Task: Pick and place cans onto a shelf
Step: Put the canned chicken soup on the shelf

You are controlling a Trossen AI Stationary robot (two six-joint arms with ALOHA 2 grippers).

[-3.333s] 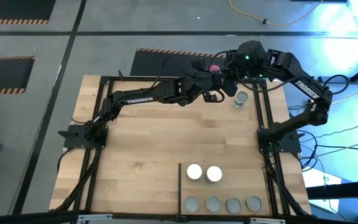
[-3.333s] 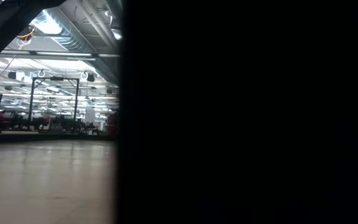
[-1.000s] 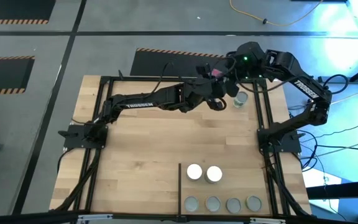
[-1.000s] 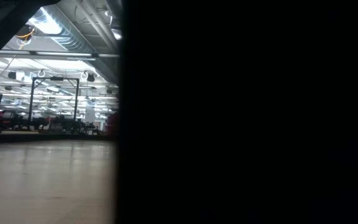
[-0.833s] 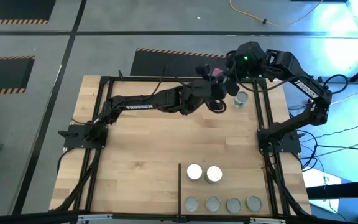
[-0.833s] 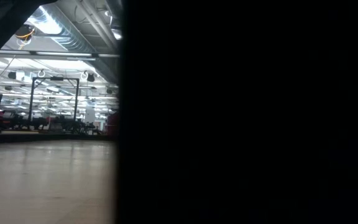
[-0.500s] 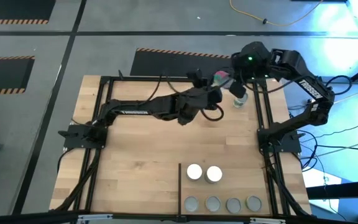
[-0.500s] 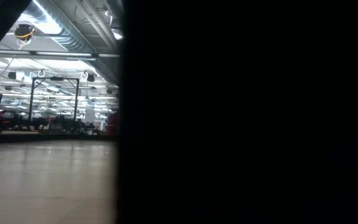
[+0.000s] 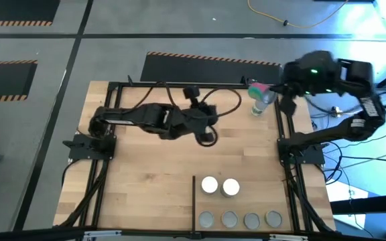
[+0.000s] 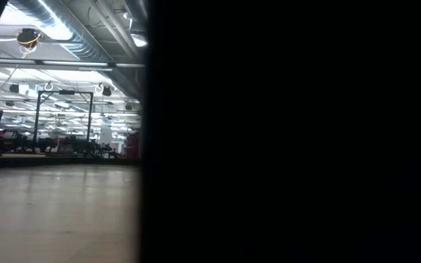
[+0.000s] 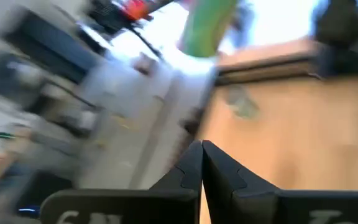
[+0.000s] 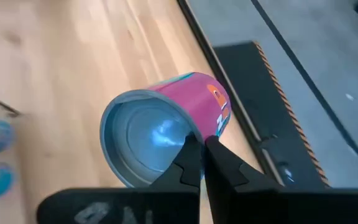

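Note:
My right gripper (image 9: 271, 92) (image 12: 202, 140) is shut on a pink and green can (image 9: 259, 90) (image 12: 166, 130) held above the table's far right corner. Another can (image 9: 258, 109) stands on its base just below and beside it. The shelf (image 9: 243, 204), at the near right behind a thin black divider bar (image 9: 194, 201), holds two white-topped cans (image 9: 209, 185) and several grey-topped cans (image 9: 229, 219). My left gripper (image 9: 205, 136) (image 11: 202, 148) is shut and empty over the table's middle. My right gripper pinches the rim (image 12: 190, 132) of the pink can's silver-grey round end between its two fingers, only at their free ends. The can is lifted clear of the table and tilted, its pink side pointing away from the fingers.
A black frame (image 9: 284, 127) runs along the table's right, left and far sides. Bare wood (image 9: 146, 174) lies left of the divider bar. In the low view a dark shape (image 10: 291, 131) blocks most of the picture.
My right gripper has swung toward the table's right edge, carrying the pink can with it to above the standing can. My left gripper has drawn back from the far right corner toward the table's middle and left.

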